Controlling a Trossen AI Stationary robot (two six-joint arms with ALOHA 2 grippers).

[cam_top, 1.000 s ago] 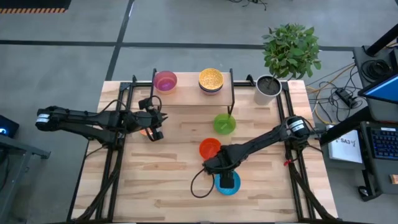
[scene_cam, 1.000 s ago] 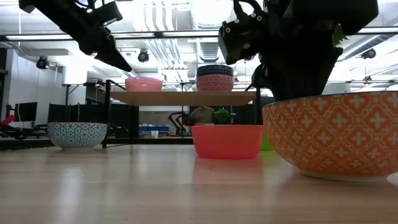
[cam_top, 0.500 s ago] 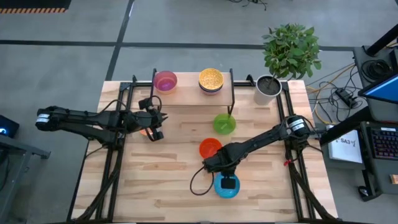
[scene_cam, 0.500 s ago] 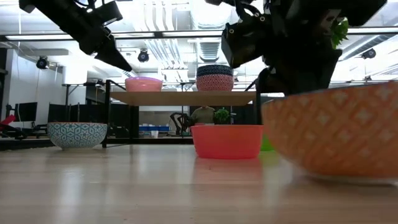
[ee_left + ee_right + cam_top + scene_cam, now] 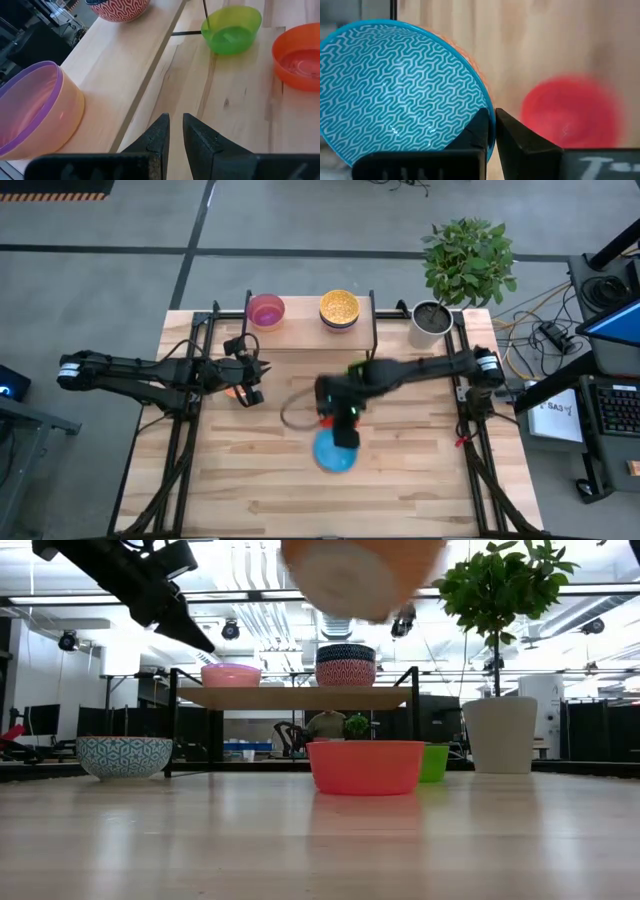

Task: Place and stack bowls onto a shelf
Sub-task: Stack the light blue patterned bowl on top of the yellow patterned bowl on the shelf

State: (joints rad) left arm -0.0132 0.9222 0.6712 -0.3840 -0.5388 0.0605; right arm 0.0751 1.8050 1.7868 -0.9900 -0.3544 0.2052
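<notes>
My right gripper is over the table's middle, shut on a bowl that is blue-patterned inside and orange outside; it shows blurred high in the low view. On the shelf stand a purple bowl and a speckled yellow one atop a stack. A red bowl, a green bowl and a blue-and-white bowl rest on the table. My left gripper hovers shut in front of the shelf's left half, touching nothing. My right gripper pinches the bowl's rim, one finger inside the bowl and one outside. The fingers come from above, pointing down. The bowl hangs below them, lifted clear of the table.
A pale plant pot with a leafy plant stands at the table's far right corner. The shelf's black legs stand near the green bowl. Bare tabletop lies along the near edge.
My right gripper has lifted the blue-and-orange bowl off the table's near middle and swung it up, toward the far edge and the left. In the low view the bowl has risen from the table to the top of the picture.
</notes>
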